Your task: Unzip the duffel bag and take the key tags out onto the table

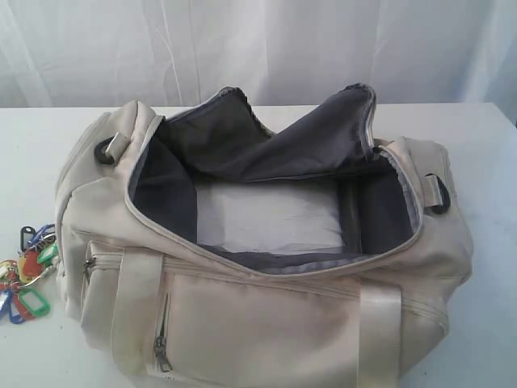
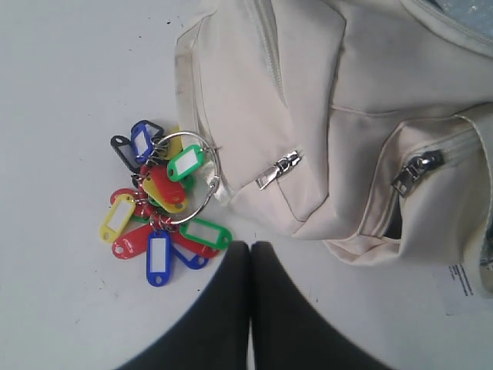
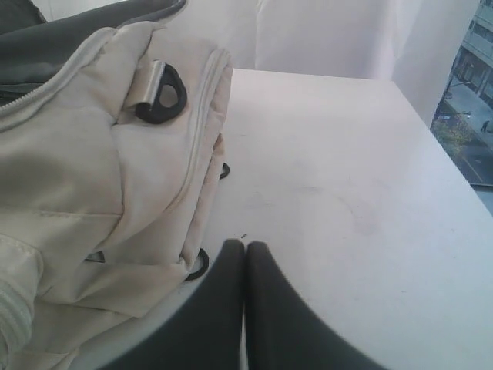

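The cream duffel bag (image 1: 266,323) lies in the middle of the white table (image 1: 485,162), its main zip undone and the mouth gaping, dark grey lining (image 1: 266,145) showing. The key tags (image 1: 26,275), a bunch in red, green, blue and yellow on metal rings, lie on the table just left of the bag's end. In the left wrist view the key tags (image 2: 158,208) rest beside the duffel bag (image 2: 308,100), with my left gripper (image 2: 250,248) shut and empty close by. My right gripper (image 3: 245,247) is shut and empty over the table (image 3: 347,177) beside the duffel bag (image 3: 100,169). Neither arm shows in the exterior view.
A white curtain (image 1: 258,40) hangs behind the table. Black strap rings (image 3: 163,94) sit at the bag's ends. A small printed paper label (image 2: 461,284) lies by the bag. Bare tabletop extends to the right of the bag.
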You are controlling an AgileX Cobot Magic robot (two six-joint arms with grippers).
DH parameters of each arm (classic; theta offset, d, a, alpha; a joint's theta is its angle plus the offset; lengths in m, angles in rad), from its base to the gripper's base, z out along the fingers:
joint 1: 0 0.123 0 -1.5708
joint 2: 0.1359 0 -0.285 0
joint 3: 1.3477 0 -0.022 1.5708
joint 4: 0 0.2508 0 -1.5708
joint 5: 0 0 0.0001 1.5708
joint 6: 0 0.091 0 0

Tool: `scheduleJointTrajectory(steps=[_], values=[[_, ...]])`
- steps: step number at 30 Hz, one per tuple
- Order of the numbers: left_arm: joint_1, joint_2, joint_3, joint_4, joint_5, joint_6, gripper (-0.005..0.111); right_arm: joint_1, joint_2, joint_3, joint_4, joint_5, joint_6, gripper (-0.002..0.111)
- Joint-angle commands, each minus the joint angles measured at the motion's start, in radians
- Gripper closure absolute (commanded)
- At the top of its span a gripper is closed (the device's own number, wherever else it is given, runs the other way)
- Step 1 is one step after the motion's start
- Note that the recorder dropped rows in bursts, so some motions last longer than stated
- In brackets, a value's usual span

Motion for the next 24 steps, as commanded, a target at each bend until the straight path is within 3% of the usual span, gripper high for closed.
scheduleJointTrajectory(steps=[1, 13, 16, 18, 21, 24], values=[[0.003, -0.006, 0.007, -0.010, 0.004, -0.004, 0.107, 0.002, -0.006, 0.002, 0.008, -0.011, 0.007, 0.108], [0.003, -0.021, 0.007, -0.008, 0.010, -0.004, 0.107, 0.002, -0.006, 0.002, 0.008, -0.011, 0.007, 0.108], [0.007, -0.143, 0.076, -0.008, -0.081, -0.004, 0.107, 0.002, -0.006, 0.002, 0.008, -0.011, 0.007, 0.108], [0.044, -0.252, 0.183, -0.010, -0.212, -0.004, 0.107, 0.002, -0.006, 0.002, 0.008, -0.011, 0.007, 0.108], [0.163, -0.435, 0.383, -0.033, -0.446, -0.044, 0.107, 0.002, -0.006, 0.002, 0.008, -0.011, 0.007, 0.108], [0.252, -0.542, 0.536, -0.041, -0.558, -0.127, 0.107, 0.002, -0.006, 0.002, 0.008, -0.011, 0.007, 0.108]])
